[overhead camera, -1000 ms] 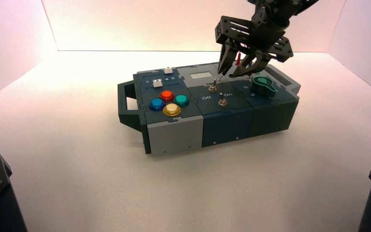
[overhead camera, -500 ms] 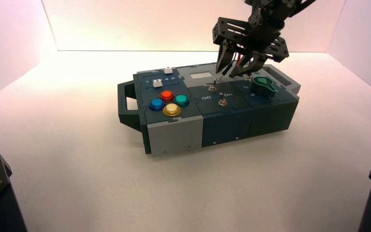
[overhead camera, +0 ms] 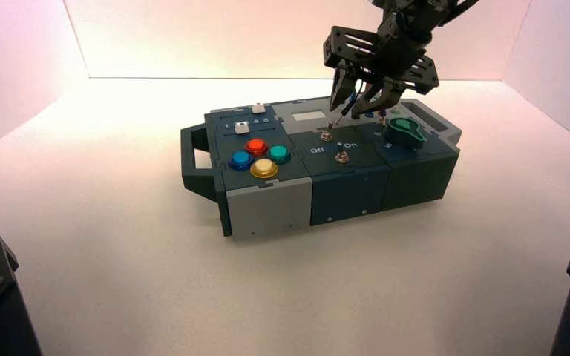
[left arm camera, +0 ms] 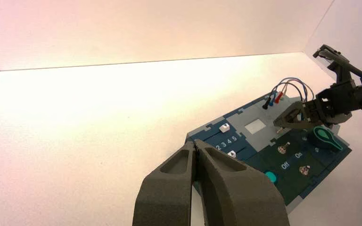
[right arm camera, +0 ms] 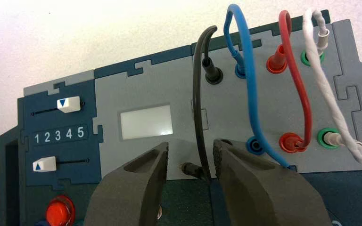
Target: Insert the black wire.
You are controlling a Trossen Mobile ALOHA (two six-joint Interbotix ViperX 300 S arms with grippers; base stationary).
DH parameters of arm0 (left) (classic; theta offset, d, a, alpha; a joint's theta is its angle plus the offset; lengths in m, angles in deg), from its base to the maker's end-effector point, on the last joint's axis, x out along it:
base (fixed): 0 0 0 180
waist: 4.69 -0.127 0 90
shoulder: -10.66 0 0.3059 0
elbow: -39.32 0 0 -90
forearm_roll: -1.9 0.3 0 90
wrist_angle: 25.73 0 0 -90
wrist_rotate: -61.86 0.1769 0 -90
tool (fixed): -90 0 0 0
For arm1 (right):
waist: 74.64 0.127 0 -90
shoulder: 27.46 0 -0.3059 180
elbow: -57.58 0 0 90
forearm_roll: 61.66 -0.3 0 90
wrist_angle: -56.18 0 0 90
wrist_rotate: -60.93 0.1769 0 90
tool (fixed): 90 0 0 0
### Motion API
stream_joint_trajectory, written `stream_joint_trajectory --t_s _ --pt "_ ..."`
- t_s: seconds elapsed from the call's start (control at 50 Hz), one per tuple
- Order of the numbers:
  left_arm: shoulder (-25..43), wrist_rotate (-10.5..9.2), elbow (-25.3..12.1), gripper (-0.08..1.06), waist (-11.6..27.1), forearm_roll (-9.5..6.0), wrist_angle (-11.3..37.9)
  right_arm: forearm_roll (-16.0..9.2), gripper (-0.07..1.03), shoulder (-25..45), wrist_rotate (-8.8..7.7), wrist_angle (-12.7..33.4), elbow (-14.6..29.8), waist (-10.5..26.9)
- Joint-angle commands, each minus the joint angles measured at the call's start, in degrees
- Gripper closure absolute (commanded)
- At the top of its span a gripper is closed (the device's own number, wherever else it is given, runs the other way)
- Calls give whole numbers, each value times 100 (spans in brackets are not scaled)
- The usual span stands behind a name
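Observation:
The black wire (right arm camera: pixel 197 108) has one plug seated in the black socket (right arm camera: pixel 213 74) in the far row of the box's grey panel. It loops down to its free plug (right arm camera: pixel 193 169), which hangs tilted above the panel with its pin pointing towards the sliders. My right gripper (right arm camera: pixel 191 149) is open, with the free plug between its fingers, close to one finger (right arm camera: pixel 245 174) and not clamped. In the high view it hovers over the box's rear (overhead camera: pixel 350 110). My left gripper (left arm camera: pixel 195 147) is shut, empty, held off to the box's left.
Red and white (right arm camera: pixel 332 113) wires are plugged in at both ends beside the black one, a blue one only at its far end. Two sliders (right arm camera: pixel 69 104) flank the numbers 1 to 5. Two toggle switches (overhead camera: pixel 327 134), a green knob (overhead camera: pixel 404 132) and coloured buttons (overhead camera: pixel 264 168) lie nearer the box's front.
My right gripper has shifted slightly to the left over the rear of the box. The left arm has not moved.

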Motion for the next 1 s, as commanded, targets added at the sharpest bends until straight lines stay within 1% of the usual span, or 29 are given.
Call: stream_joint_trajectory --t_s 0.02,0.06,0.08,0.1,0.12,0.14,0.24,0.46,0.54,0.56,0.78,1.0 --pt "88 18 -229 101 18 9 -62 -18 56 -53 26 0 123 -9" --pt "88 18 -229 101 18 9 -62 -18 65 -53 26 18 123 -18" --pt "97 18 -229 101 18 9 -62 -18 77 -44 35 44 123 -35" --pt "88 18 -229 101 18 9 -62 -26 83 -35 35 53 132 -44" --pt "97 18 -229 101 18 9 -62 -18 95 -18 35 114 141 -53" --pt "88 18 -229 101 18 9 -62 -26 99 0 35 141 141 -44" --pt "88 18 -229 101 18 9 -79 -18 98 53 35 237 167 -53" --pt "88 18 -229 101 18 9 -79 26 98 -18 9 246 185 -53" --pt "88 18 -229 101 18 9 -88 105 98 -123 0 237 185 -53" --pt "79 18 -229 101 18 9 -79 193 98 -202 0 237 193 -53" --pt "70 18 -229 101 18 9 -97 501 98 -396 0 88 220 -53" --pt "70 18 -229 101 18 18 -97 712 98 -404 0 -105 193 -44"
